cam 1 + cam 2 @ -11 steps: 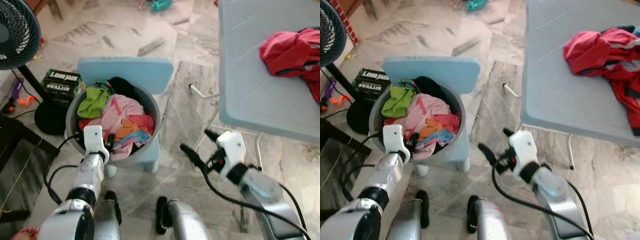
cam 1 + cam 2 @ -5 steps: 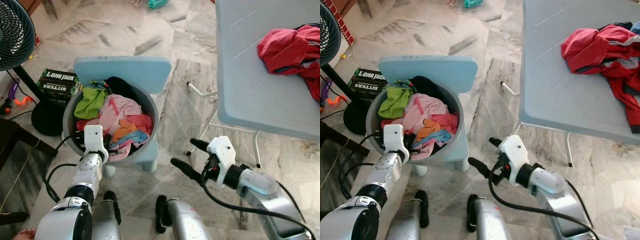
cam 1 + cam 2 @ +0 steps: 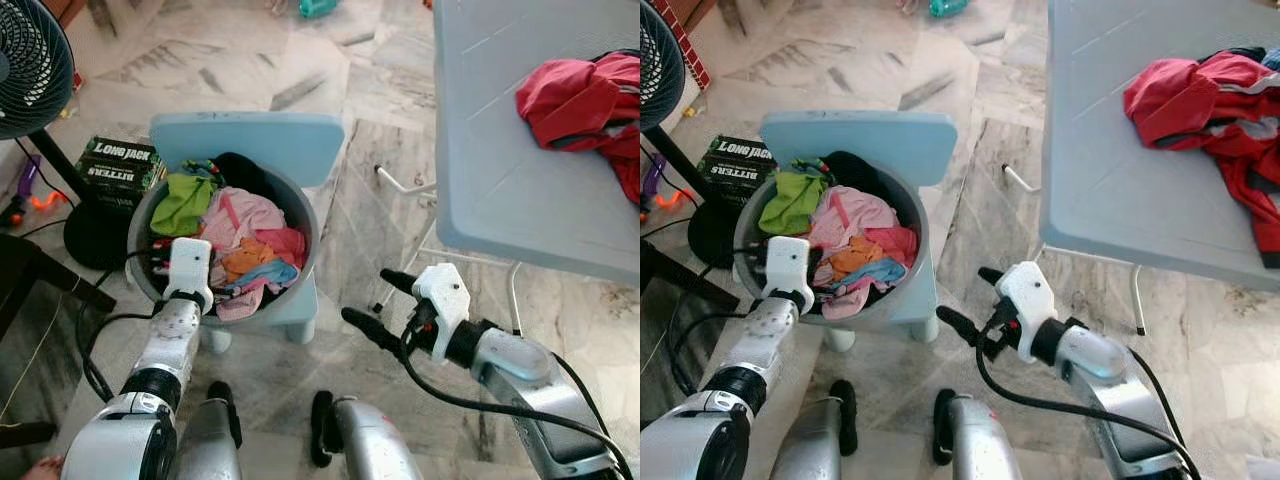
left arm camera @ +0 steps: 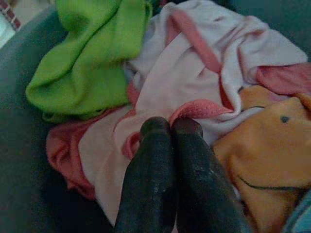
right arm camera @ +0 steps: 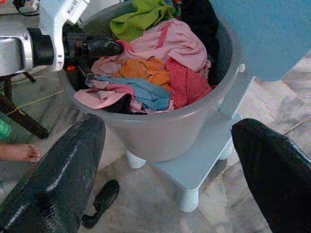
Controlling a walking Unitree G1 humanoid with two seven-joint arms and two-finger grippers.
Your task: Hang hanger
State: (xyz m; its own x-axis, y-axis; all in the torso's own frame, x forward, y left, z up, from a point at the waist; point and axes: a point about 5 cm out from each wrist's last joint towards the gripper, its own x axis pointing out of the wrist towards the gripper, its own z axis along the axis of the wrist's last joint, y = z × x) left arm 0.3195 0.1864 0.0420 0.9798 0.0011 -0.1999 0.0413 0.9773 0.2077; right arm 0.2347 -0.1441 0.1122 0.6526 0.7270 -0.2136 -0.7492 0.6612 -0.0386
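A grey bucket full of clothes stands on a pale blue stool. On top lie a pink garment, a green one and an orange one. My left gripper is inside the bucket at its near left rim. It is shut, with its fingertips resting on the pink cloth. It also shows as the left gripper in the right wrist view. My right gripper hangs open above the floor, right of the bucket, pointing at it and holding nothing.
A pale blue table with a red jacket stands to the right, its metal legs behind my right arm. A black fan, a dark box and dark furniture stand to the left. The floor is marble.
My left gripper has shifted and risen slightly inside the bucket. My right gripper came nearer the bucket a second ago, then held still.
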